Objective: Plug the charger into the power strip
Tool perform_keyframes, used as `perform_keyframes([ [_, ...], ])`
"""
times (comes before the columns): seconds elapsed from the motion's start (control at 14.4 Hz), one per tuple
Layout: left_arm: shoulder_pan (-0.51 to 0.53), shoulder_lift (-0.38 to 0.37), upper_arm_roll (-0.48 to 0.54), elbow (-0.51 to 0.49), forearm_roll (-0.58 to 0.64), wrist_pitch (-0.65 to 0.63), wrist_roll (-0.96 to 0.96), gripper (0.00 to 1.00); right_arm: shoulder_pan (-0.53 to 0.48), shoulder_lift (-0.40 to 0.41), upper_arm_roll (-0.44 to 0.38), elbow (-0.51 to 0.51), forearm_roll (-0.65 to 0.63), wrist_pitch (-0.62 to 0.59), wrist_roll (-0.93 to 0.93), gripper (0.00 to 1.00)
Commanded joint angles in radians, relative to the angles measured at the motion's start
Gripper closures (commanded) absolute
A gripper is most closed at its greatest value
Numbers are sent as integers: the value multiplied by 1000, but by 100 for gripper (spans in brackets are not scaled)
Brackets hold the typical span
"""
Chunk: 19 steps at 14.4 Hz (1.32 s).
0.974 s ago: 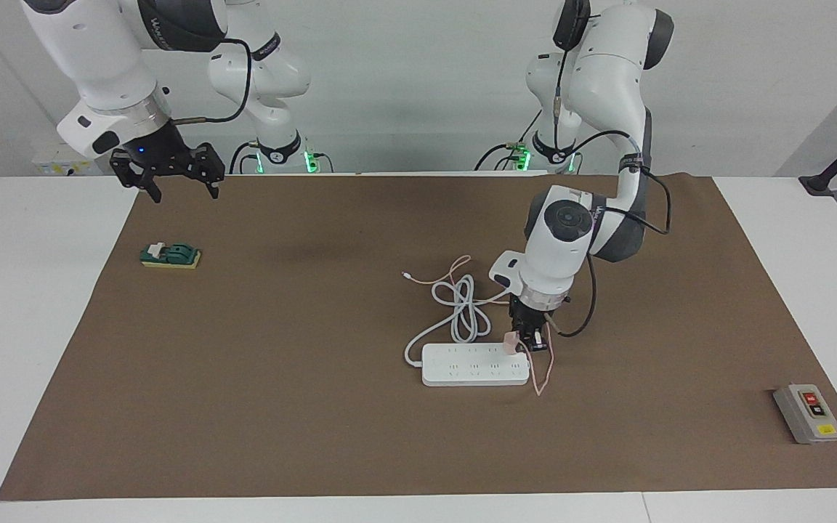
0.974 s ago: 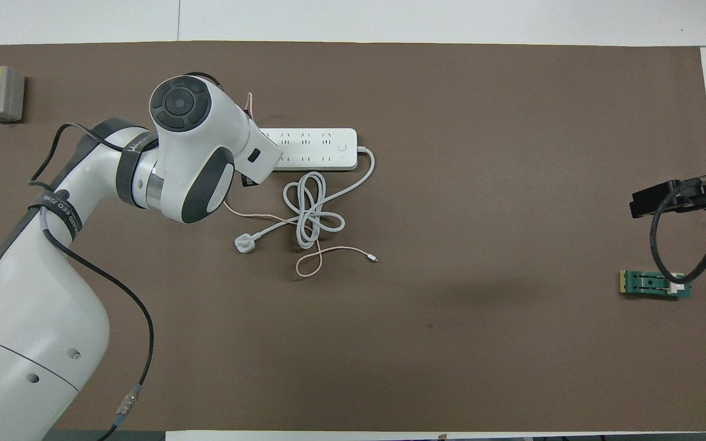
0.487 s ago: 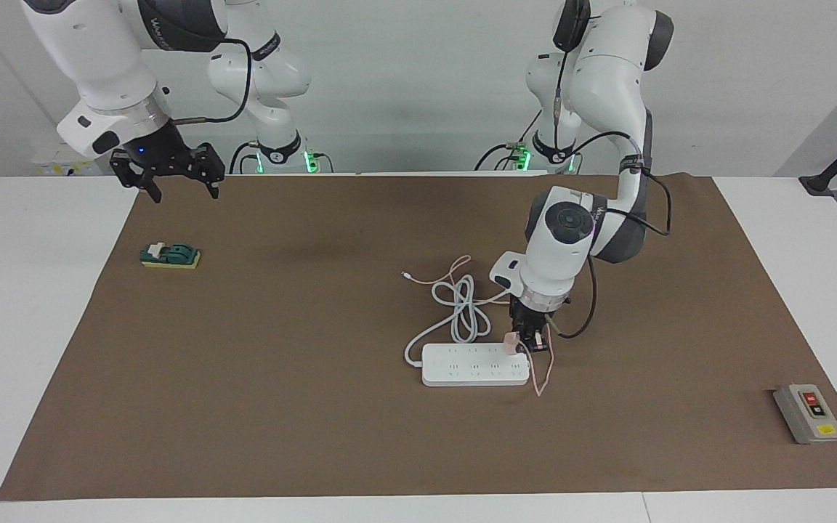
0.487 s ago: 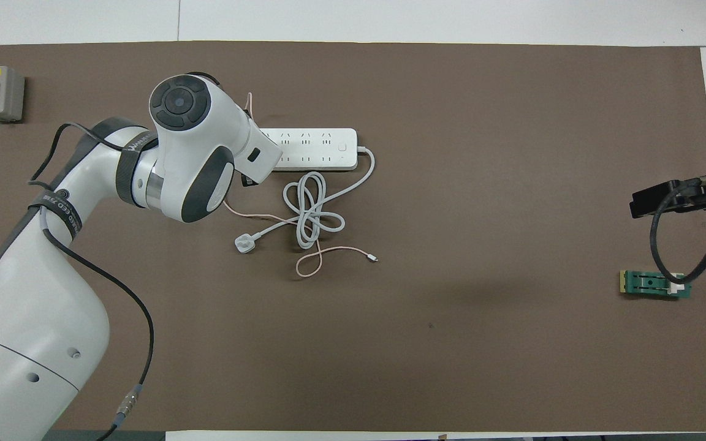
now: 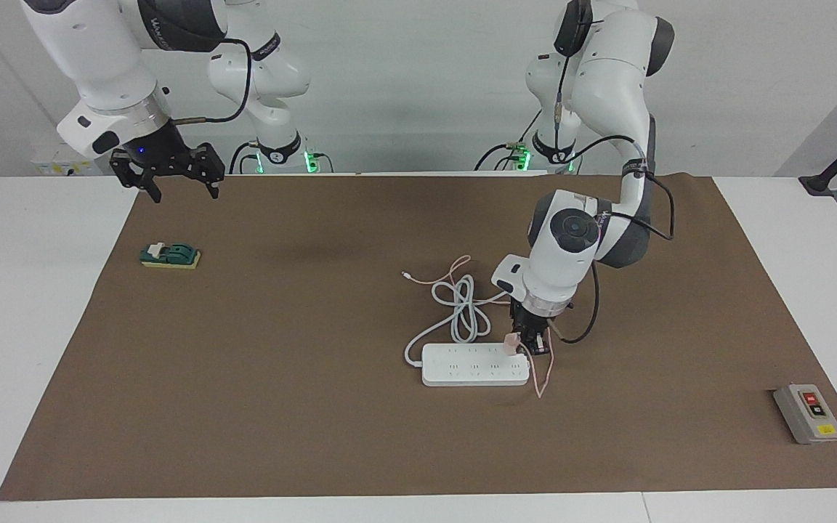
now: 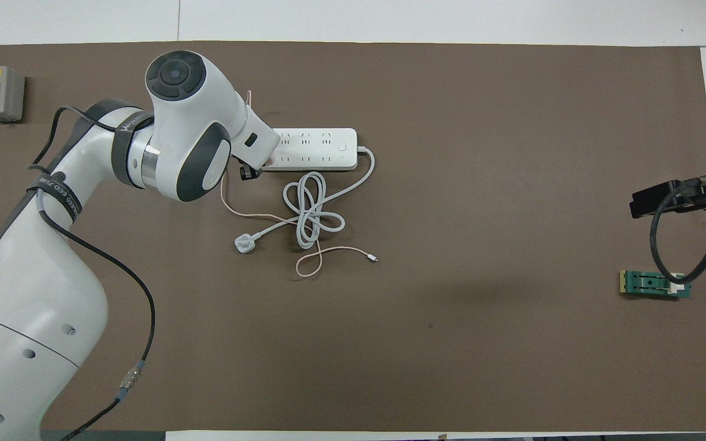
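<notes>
While clenched on the small pale pink cube-shaped charger [image 5: 511,343], left fingers [image 5: 527,340] now shifted slightly toward the long flat white power strip [image 5: 473,365], pressing at its end socket nearest the left arm; likely seating. Thin pink cable trailing onto brown worktop [image 5: 317,421]. Right gripper [image 5: 168,168] waiting, released, aloft.

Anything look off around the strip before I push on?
Nothing damaged. The left gripper holds the charger at the power strip's end socket; its pink cable lies tangled across the strip's coiled cord. The right gripper waits open.
</notes>
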Motion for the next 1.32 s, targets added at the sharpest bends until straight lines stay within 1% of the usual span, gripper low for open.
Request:
perform_keyframes([
  [0.0, 19, 76, -11, -4, -20, 52, 59, 100, -6, -14, 9, -14, -13, 12, 9, 0],
  [0.07, 20, 76, -11, -8, -20, 69, 82, 100, -6, -14, 9, -14, -13, 12, 11, 0],
  [0.35, 33, 93, -11, 1, -22, 68, 89, 100, -6, -14, 9, -14, -13, 12, 11, 0],
  [0.42, 28, 105, -11, 4, -22, 63, 94, 100, -6, -14, 9, -14, -13, 12, 11, 0],
  [0.56, 22, 107, -7, 1, -19, 66, 91, 100, -6, -14, 7, -12, -13, 12, 9, 0],
  [0.77, 1, 107, -2, 13, 24, 36, 86, 100, -6, -14, 7, -14, -13, 12, 11, 0],
  [0.97, -13, 109, -2, 15, 72, 37, 82, 100, -7, -14, 7, -12, -13, 12, 9, 0],
  [1.25, -18, 109, -2, 15, 72, 46, 80, 100, -7, -14, 9, -14, -13, 12, 9, 0],
])
